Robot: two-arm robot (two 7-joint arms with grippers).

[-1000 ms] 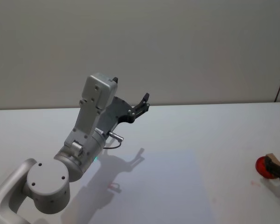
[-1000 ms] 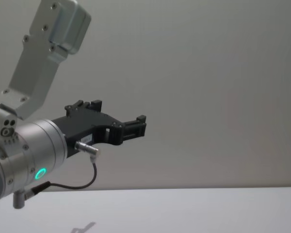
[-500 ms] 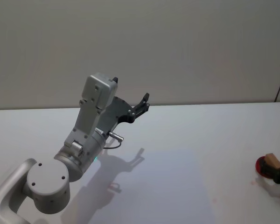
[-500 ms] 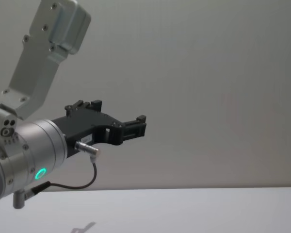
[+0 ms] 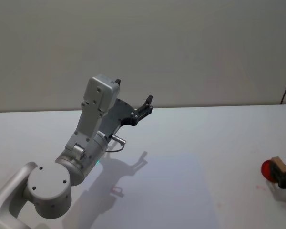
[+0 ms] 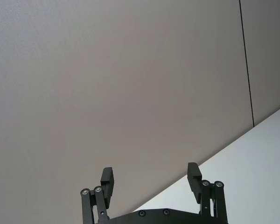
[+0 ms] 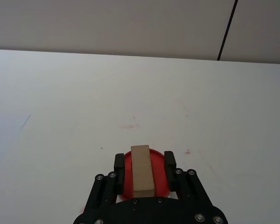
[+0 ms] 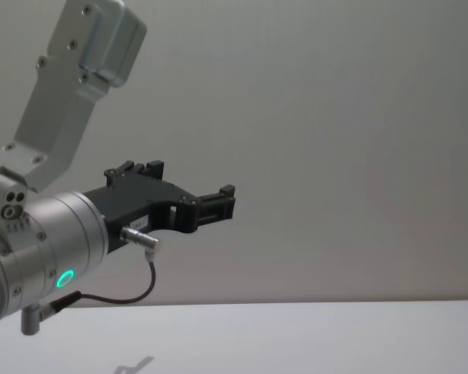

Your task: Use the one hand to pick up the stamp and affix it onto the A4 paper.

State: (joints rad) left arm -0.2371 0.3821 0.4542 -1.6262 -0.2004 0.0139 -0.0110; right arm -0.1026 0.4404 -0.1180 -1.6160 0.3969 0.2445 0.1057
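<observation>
Now right gripper (image 7: 144,161) low over table (image 7: 60,116), fingers spread either side of stamp (image 7: 142,172), not touching, red pad (image 7: 159,179) beneath; left gripper (image 6: 150,173) raised, fingers wide apart.

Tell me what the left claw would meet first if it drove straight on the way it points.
The left claw, open and raised over the table, points at the grey wall. The way to it looks free, though depth is unclear.
</observation>
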